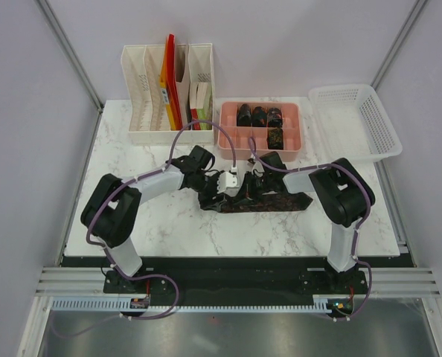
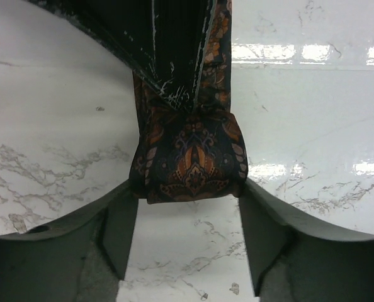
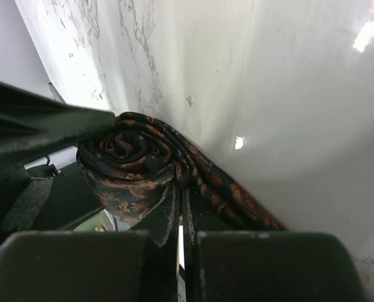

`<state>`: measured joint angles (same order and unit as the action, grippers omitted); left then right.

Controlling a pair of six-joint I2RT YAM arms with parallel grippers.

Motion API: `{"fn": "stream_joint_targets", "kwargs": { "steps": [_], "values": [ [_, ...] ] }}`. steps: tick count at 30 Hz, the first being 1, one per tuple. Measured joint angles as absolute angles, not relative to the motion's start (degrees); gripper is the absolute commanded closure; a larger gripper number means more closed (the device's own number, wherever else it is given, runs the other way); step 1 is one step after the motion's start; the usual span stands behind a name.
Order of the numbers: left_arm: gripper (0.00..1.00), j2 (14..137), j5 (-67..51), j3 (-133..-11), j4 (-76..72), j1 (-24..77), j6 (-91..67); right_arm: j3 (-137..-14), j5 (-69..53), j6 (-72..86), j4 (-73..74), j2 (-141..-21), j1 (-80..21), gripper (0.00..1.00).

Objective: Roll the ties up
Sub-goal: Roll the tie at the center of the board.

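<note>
Rolling step, mid-table: right gripper [image 3: 181, 234] clamps the half-coiled dark brown paisley fabric necktie [image 1: 282, 201]; left gripper [image 2: 187, 190], spread open, flanks the coil [image 2: 188, 157]; likely regrip next.

The white marble-patterned table [image 1: 154, 223] is carrying a white file organizer [image 1: 143, 97] at its back left, a pink compartment tray [image 1: 228, 141] at back centre, a white mesh basket [image 1: 385, 134] at the back right, and a dark patterned tie [image 1: 280, 201] lying partly rolled mid-table.
</note>
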<state>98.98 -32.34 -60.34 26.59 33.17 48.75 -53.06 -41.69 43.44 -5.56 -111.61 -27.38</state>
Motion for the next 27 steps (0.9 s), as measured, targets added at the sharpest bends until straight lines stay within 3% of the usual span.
{"fn": "stream_joint_targets", "kwargs": {
  "steps": [7,15,20,27],
  "values": [
    [0.58,98.6,-33.3,-60.5,26.3,33.8,48.2,-54.0,-40.3,44.8,-6.9,-112.4,-29.9,1.0],
    [0.58,99.4,-29.9,-63.3,28.7,36.1,45.5,-54.0,-39.6,49.1,-9.8,-113.2,-31.4,0.99],
    [0.61,101.0,-28.1,-65.1,30.3,37.0,44.1,-53.8,-39.6,49.8,-10.1,-113.2,-31.3,0.87],
    [0.65,102.6,-25.2,-66.2,31.3,38.5,44.1,-54.5,-39.7,48.6,-7.0,-112.6,-30.2,0.83]
  ]
}}
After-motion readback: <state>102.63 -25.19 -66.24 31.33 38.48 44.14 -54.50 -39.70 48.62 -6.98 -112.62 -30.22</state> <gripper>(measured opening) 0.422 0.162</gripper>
